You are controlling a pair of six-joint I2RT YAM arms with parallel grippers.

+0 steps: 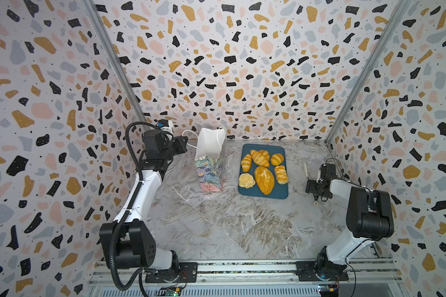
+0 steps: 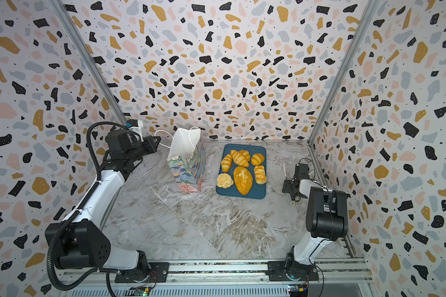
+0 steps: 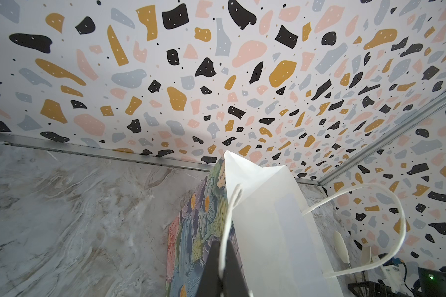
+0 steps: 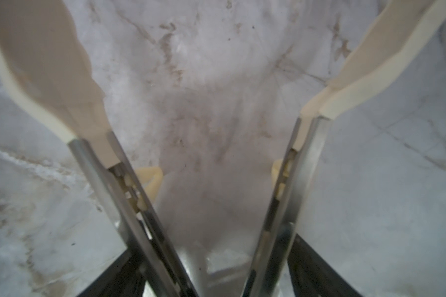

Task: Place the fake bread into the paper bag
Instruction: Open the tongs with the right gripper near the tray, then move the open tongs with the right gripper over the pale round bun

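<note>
Left jaws cut off at the wrist view's edge, clenched on one white cord handle [image 3: 228, 218] of the paper bag [image 1: 210, 169]; the bag's bottom is hidden from us. Right jaws spread wide over the counter [image 1: 216, 226], a pair of metal tongs between them, and that wrist view is blurred. We count seven fake bread [image 1: 264, 180] pieces on the blue tray [image 1: 281, 194] just beside the standing bag, one croissant half covered. Marbled counter; terrazzo-print walls [image 1: 242, 64].
</note>
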